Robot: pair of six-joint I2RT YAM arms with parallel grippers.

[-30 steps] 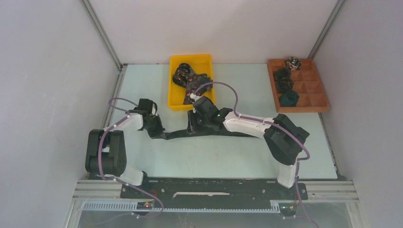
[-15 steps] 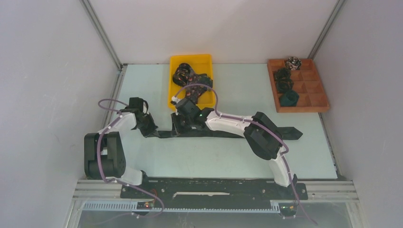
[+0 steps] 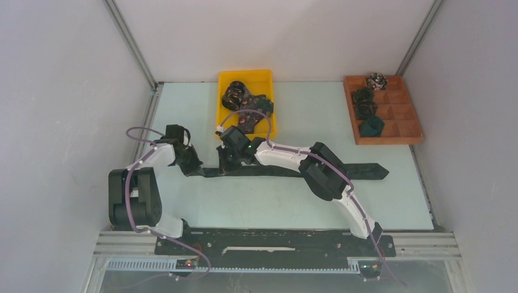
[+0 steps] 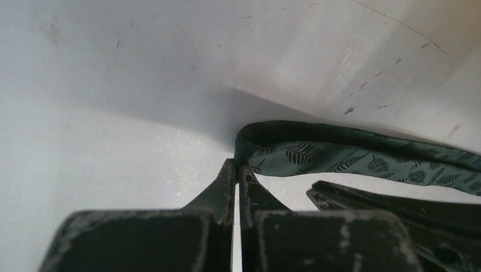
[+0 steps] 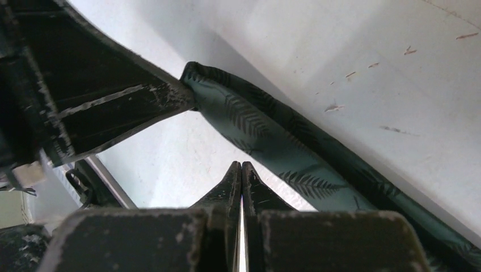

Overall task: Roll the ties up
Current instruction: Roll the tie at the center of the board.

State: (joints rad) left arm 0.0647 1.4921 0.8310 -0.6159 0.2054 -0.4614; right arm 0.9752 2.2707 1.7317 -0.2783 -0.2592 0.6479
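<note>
Tray (image 3: 391, 141): several rolled ties (image 3: 366, 110) inside.
Tie (image 3: 366, 171): leaf-print, flat along tabletop (image 3: 183, 110), unrolled.
Left gripper (image 3: 198, 170): closed at its folded end; grip unclear.
Right gripper (image 3: 224, 167): closed, empty, beside it.
Bin (image 3: 226, 133): more ties (image 3: 241, 97) waiting.

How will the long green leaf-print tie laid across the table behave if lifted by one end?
Probably floppy: the tie curls over at its end instead of holding straight. Likely light, since it lies thin and flat. Its smooth-looking fabric may slip in a shallow pinch.
</note>
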